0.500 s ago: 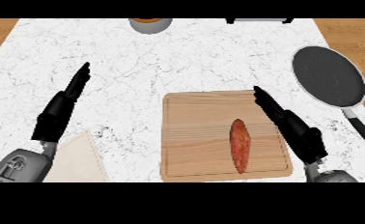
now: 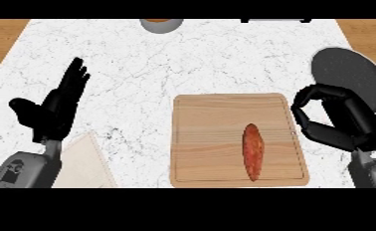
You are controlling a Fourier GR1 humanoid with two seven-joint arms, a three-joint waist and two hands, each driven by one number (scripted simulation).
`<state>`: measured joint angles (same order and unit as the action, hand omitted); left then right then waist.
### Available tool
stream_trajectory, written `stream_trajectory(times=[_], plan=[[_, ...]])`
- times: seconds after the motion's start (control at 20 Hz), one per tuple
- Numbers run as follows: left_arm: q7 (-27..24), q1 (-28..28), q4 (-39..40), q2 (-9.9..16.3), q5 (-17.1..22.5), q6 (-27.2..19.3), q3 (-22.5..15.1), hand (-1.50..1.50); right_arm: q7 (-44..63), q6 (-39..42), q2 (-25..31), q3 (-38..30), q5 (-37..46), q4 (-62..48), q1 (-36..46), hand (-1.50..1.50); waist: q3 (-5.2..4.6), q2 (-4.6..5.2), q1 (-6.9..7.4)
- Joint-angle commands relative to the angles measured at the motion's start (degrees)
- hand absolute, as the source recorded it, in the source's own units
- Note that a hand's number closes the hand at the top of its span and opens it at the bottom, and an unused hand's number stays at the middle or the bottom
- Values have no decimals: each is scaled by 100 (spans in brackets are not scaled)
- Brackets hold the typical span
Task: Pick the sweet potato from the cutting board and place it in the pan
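Right hand (image 2: 334,120) sits just off the right edge of the cutting board (image 2: 213,140), fingers curled in toward the thumb, closed on nothing. Its fingertips overlap the board's right edge at about the upper-middle. Sweet potato (image 2: 252,151) lies on the board, right of centre, long axis running top to bottom, tapered at both ends. It is to the left of and slightly below the right hand, near but clearly apart, with bare wood between them. No contact.

Pan (image 2: 345,68) is dark, round, at the right edge of the counter (image 2: 183,60), directly above the right hand in view; the hand's upper fingers overlap its lower rim. Pan holds nothing visible. Potato and pan are well apart, with the hand between them.

Left hand (image 2: 55,108) is at the left side, fingers straight and pointing up, thumb out to the left, resting, holding nothing. Well apart from the board and the potato.

Pale board-like slab (image 2: 88,163) lies at lower left by the left forearm. Grey bowl (image 2: 161,24) with an orange inside sits at the counter's top edge, cut off by the view.
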<state>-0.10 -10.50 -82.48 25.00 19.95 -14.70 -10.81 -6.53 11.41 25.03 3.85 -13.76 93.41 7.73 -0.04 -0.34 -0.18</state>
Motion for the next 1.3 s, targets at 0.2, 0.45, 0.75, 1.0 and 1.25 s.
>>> stream_trajectory(times=[0.2, 0.45, 0.75, 1.0, 1.25], plan=[[786, 88, -654, -232, 115, -427, 50, 0, -2027, 395, 999, -911, 939, -256, -1434, -150, 13, 14, -34], [982, -23, -741, -279, -57, -514, 39, 0, -2074, 624, 1543, -900, 1521, 161, -1175, -150, 6, 19, -7], [956, 188, -915, -272, -64, -273, 113, 0, -1220, 1232, 2098, -793, 1744, 211, -296, -150, 3, 26, 100], [777, 192, -642, -263, -47, -113, 289, 0, -67, 1066, 1895, 255, 2832, 954, 93, -150, -3, 35, 102], [931, 54, -725, -278, -13, -19, 353, 0, 667, 1779, 1885, 966, 3217, 971, 630, -150, -4, 36, 82]])
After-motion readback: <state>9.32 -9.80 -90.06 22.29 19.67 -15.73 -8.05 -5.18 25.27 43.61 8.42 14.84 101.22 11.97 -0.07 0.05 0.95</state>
